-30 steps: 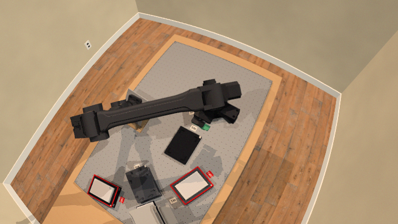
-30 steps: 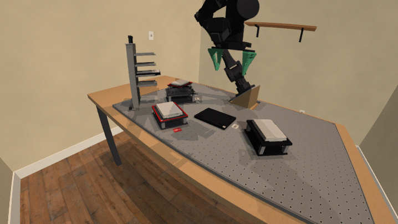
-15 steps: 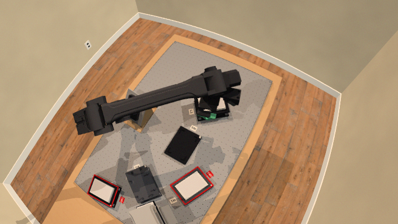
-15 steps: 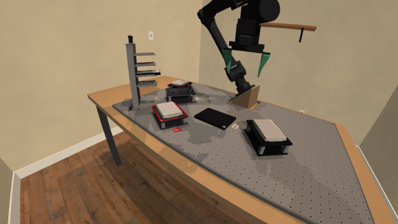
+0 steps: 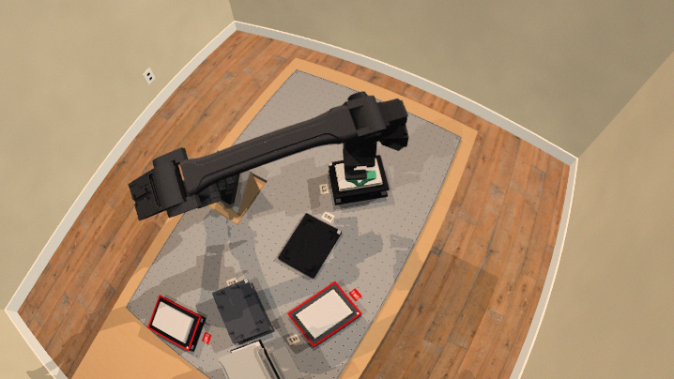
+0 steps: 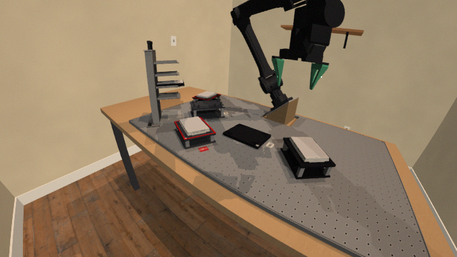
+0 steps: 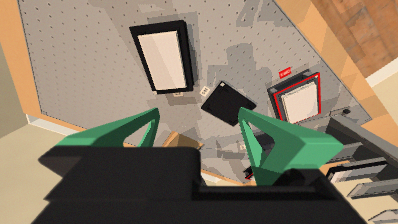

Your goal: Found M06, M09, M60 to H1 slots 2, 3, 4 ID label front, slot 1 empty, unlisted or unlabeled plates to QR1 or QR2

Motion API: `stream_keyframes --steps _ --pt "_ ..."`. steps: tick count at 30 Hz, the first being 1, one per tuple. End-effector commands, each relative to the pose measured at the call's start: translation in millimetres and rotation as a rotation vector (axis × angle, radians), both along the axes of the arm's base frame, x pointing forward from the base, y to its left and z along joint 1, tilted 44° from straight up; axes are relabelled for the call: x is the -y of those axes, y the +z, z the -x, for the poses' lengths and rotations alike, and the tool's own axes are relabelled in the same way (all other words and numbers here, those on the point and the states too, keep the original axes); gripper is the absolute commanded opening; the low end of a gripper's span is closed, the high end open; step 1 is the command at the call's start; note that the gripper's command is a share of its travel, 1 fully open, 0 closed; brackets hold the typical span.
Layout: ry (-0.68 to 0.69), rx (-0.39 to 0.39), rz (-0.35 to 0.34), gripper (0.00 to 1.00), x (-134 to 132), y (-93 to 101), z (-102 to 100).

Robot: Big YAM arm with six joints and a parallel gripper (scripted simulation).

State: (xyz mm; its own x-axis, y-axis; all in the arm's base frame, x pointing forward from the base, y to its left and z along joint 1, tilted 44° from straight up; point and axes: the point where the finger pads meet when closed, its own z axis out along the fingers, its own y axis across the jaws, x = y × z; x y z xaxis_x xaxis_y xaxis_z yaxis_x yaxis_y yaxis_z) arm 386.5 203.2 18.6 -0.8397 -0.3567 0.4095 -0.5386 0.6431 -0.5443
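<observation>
The perforated deck [image 6: 351, 204] fills the table, and at its far left corner stands the plate hotel H1 [image 6: 149, 83], a grey post with four shelves; a plate seems to sit on the third shelf up, though its label is too small to read. Next come the two red-rimmed quarantine nests, the nearer one [image 6: 195, 135] and the farther one [image 6: 207, 97], each carrying a pale plate. A flat black nest [image 6: 246, 135] lies bare between them and the landing nest L1 [image 6: 308, 167].

And there's the target, I'd say: the white plate [image 6: 309, 148] waiting on L1, lying flat. In the top view its long axis runs roughly left to right, and which end carries the label I cannot tell from here.

The gripper [image 6: 299, 73] hangs high above that plate, green fingers [image 6: 318, 75] spread fully wide, nothing between them.

To do this well: line the fingers across the plate's short width, descend straight and centred, and close evenly on the long sides. Reading the ID before committing to a slot looks wise; a skewed grasp could tip a corner on the shelf.
</observation>
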Motion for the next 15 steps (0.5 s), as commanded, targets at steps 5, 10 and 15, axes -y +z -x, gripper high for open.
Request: stream_keyframes --steps 5,10,15 --pt "0.101 -0.051 -0.024 1.00 -34 -16.7 4" --pt "0.084 -0.039 -0.021 1.00 -45 -27.1 11" --pt "0.084 -0.020 -0.039 1.00 -60 -28.5 7"
